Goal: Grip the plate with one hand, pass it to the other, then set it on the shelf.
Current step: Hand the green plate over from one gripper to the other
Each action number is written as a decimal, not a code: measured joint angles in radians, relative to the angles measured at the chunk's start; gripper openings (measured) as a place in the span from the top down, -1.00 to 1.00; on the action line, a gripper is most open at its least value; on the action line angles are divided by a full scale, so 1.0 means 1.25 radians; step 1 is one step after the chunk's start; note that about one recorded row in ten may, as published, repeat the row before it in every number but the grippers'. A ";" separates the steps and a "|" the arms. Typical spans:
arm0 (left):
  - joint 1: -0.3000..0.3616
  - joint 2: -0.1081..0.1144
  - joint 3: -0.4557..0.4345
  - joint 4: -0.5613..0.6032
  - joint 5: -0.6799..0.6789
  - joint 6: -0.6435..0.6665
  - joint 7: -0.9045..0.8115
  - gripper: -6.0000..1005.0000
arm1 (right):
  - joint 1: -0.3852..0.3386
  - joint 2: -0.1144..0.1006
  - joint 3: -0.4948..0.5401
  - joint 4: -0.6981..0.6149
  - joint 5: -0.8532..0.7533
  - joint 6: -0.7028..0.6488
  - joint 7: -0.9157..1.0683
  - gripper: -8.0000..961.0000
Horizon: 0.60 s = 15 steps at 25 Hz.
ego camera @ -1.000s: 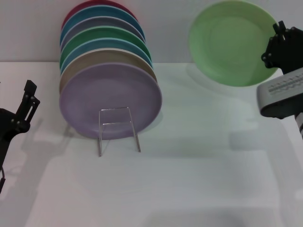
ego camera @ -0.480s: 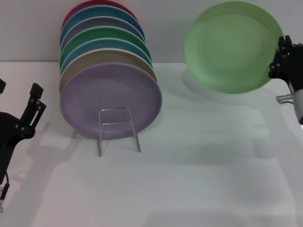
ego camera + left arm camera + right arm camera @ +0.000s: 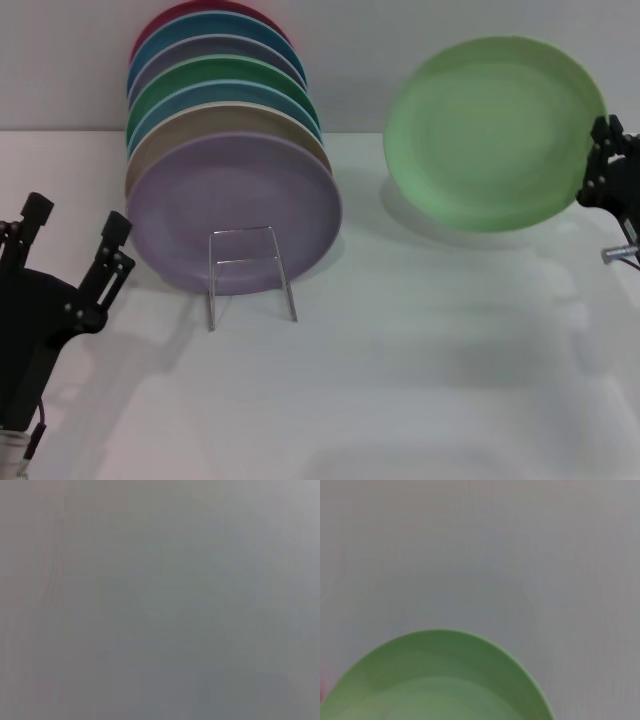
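Nearest, low at the robot's left, the left gripper (image 3: 70, 240) stands over the white table (image 3: 420, 370) with its 2 fingers spread and nothing between them, tips pointing up and away. Its wrist view shows only blank grey.

Past it, mid-table, stands the shelf (image 3: 250, 272), its front wire loop bare. Behind the loop, a row of plates leans on edge, a lilac plate (image 3: 232, 212) foremost.

Farther off at the right, the plate (image 3: 495, 133) hangs in the air, tilted with its face toward the head camera, well apart from the shelf. The right gripper (image 3: 608, 170) pinches it at the rim on its right edge. The right wrist view shows the plate's (image 3: 432, 680) far rim against plain surface.

The plate looks stiff, light and matte, so probably not very slippery, though held by 1 edge it could pivot in the pinch. The rim opposite the right gripper is free (the likeliest place for the left one to take hold).

The table is smooth and bare between the arms, giving open room for the pass; a plain pale wall (image 3: 60, 60) closes the back.
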 joint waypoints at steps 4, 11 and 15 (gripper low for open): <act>0.003 -0.001 0.024 0.000 0.000 -0.007 0.002 -0.59 | -0.028 0.005 -0.048 -0.034 -0.001 -0.095 0.026 0.79; -0.005 -0.002 0.052 -0.019 0.000 -0.042 0.007 -0.58 | -0.083 0.010 -0.126 -0.029 0.004 -0.175 0.035 0.78; -0.020 -0.002 0.081 -0.028 0.000 -0.072 0.007 -0.58 | -0.134 0.012 -0.186 0.011 0.007 -0.205 0.023 0.78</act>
